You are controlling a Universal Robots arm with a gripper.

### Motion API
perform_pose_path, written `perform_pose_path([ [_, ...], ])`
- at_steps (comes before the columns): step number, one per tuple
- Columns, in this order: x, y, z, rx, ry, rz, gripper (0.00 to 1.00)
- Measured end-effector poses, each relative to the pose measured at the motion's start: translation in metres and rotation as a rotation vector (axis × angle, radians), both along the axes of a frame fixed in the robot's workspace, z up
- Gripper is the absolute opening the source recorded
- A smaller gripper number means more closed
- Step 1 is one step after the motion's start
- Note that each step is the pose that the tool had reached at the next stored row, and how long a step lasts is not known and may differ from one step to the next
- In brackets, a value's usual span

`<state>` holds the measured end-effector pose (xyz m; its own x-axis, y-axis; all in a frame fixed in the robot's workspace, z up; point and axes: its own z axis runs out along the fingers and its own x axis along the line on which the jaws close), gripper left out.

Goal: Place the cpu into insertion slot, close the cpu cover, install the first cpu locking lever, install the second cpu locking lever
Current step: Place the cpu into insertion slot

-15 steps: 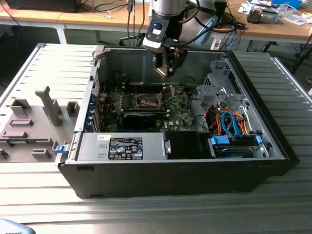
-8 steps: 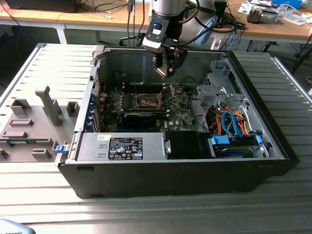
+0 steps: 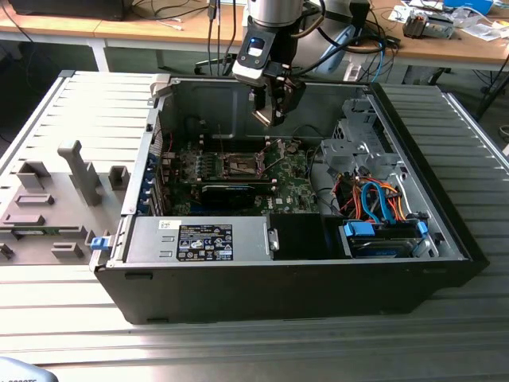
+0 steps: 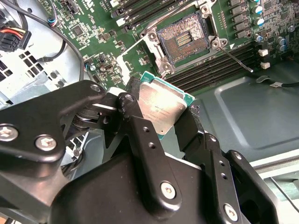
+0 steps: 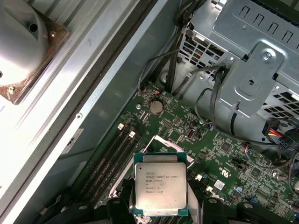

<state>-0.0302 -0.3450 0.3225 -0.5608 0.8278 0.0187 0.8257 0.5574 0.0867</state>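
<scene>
Zero of four steps done, we judge. Gripper [image 4: 162,102] clamped on cpu [image 4: 158,111] by its edges, held in air above motherboard [image 4: 93,28], apart from insertion slot [image 4: 183,41]. Slot bare, contacts exposed. We see cpu cover [image 4: 152,49] open, both levers [image 4: 236,58] unlatched.

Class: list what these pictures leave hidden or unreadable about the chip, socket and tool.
1. The cpu underside: faces away in both wrist views.
2. The cpu's side edges, second wrist view: covered by the tool, whose fingers grip it.
3. The insertion slot contacts, exterior view: too small to tell.
</scene>
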Motion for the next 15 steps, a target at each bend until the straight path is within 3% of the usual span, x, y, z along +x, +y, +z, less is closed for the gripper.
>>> perform_pose_path([
  [15, 0.0, 0.0, -0.0001, 0.0, 0.0, -0.007, 0.54],
])
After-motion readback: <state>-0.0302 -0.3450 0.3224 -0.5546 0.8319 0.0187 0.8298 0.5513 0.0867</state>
